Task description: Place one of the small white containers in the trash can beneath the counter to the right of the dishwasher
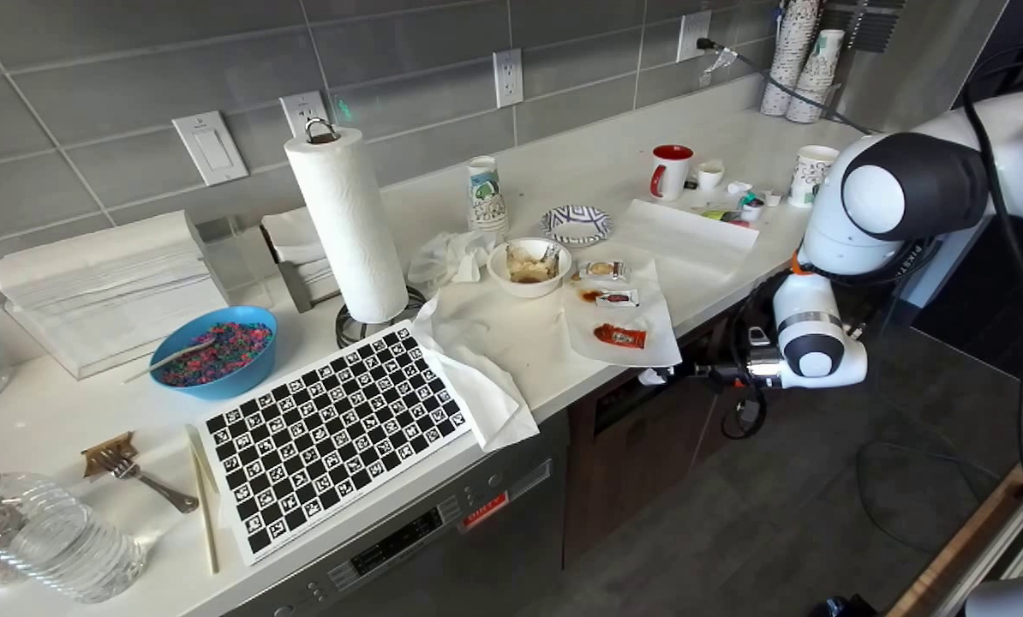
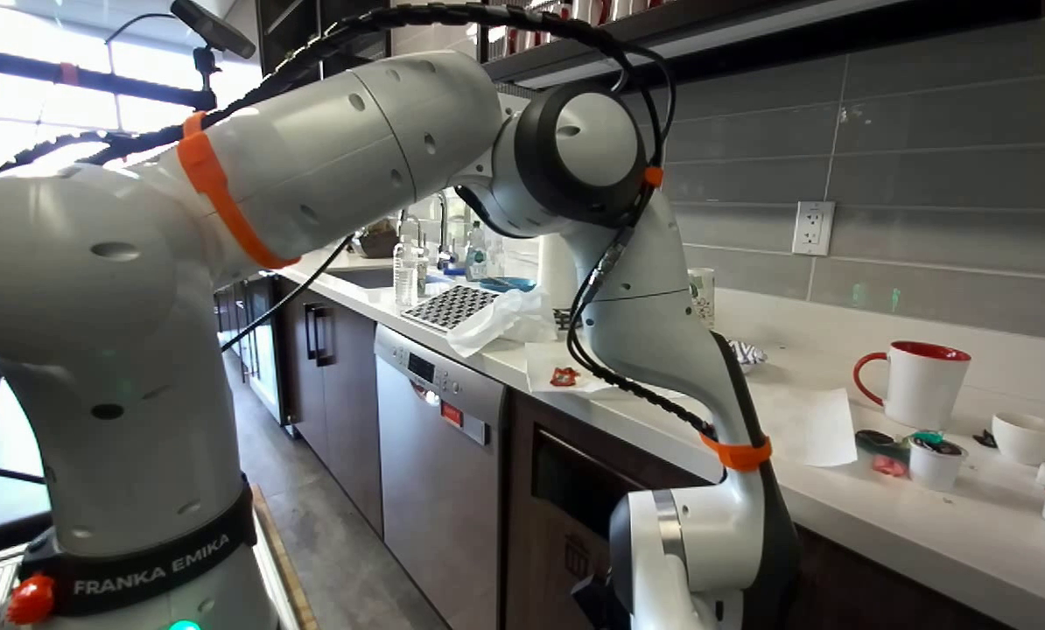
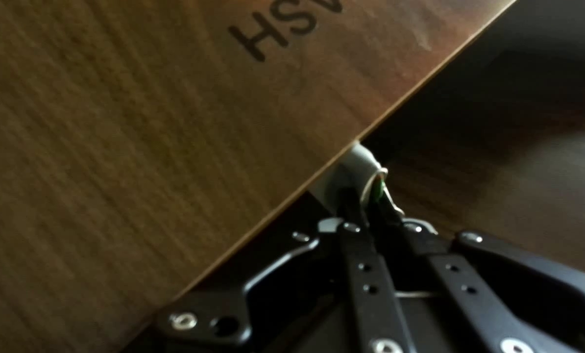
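Note:
A small white container (image 3: 352, 169) is pinched between my gripper's (image 3: 367, 201) fingertips; a bit of green shows inside its rim. It sits at the edge of the wooden panel (image 3: 150, 147) with carved letters, touching or nearly touching it. In an exterior view, my gripper (image 1: 669, 374) is just under the front edge of the counter (image 1: 533, 360), the held container (image 1: 651, 377) at its tip. More small white containers (image 2: 936, 461) stand on the counter. Right of the dishwasher (image 2: 439, 472) is a cabinet with a dark slot (image 2: 575, 477) and a bin mark; the trash can itself is hidden.
Above the gripper, white paper (image 1: 666, 347) with sauce packets overhangs the counter edge. A bowl (image 1: 529, 267), a red-and-white mug (image 1: 671, 171) and a paper towel roll (image 1: 349, 223) stand on the counter. Cables (image 1: 747, 360) loop round the wrist.

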Controlling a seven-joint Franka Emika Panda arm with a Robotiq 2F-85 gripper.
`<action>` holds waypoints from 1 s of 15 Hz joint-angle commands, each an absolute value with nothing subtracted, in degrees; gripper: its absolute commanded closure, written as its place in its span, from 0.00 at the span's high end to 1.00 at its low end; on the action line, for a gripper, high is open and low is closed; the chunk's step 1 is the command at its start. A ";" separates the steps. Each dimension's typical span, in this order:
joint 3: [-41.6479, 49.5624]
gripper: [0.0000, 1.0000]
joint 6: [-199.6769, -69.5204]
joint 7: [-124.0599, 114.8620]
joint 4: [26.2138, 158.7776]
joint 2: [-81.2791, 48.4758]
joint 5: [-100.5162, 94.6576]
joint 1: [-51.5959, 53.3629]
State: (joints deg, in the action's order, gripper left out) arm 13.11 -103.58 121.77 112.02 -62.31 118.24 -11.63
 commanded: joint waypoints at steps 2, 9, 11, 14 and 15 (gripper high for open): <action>13.45 0.02 -103.02 116.52 104.71 -64.53 118.18 -12.21; 13.28 0.02 -105.17 113.85 104.65 -63.91 119.45 -11.41; 13.34 0.02 -105.62 113.57 104.89 -63.55 119.86 -11.18; 13.26 0.02 -106.88 113.05 105.54 -62.80 120.81 -10.61; 13.16 0.02 -107.25 112.96 105.74 -62.53 121.15 -10.47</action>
State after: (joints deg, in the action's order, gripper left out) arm 13.12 -104.16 117.94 111.78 -62.08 118.50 -11.16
